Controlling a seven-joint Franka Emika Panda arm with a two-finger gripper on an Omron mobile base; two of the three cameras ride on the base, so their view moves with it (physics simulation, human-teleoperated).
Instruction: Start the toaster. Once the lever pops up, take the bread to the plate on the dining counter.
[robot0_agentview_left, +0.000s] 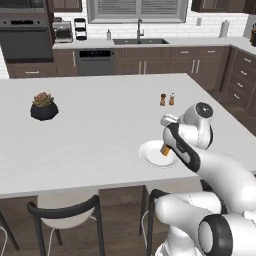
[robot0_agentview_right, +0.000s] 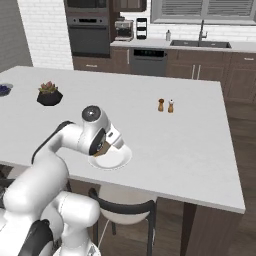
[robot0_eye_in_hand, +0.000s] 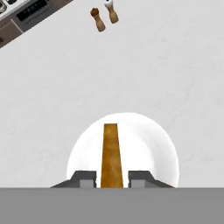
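- A potted plant (robot0_agentview_left: 44, 106) is seen at the counter's (robot0_agentview_left: 100, 125) left.
- The bread (robot0_eye_in_hand: 110, 155) is held edge-on between the gripper's (robot0_eye_in_hand: 111, 178) narrowly set fingers, directly above the white plate (robot0_eye_in_hand: 148, 144).
- Two shakers (robot0_agentview_left: 167, 99) are seen farther back, right of the plate.

Standing along the far wall: dark wood cabinets (robot0_agentview_left: 200, 62) under a pale counter, with a sink (robot0_agentview_left: 140, 41) and faucet below a shuttered window (robot0_agentview_left: 137, 10). Showing white brick (robot0_agentview_right: 45, 35) beside a built-in oven (robot0_agentview_left: 25, 37). Sitting next to it, a coffee machine (robot0_agentview_left: 62, 31). Fitting between the cabinets, a dishwasher (robot0_agentview_left: 95, 61). Tucking in at the near edge, black-framed stools (robot0_agentview_left: 65, 212) with pale seats. Running underneath, wood flooring (robot0_agentview_left: 245, 117). Lighting everything evenly, softly.
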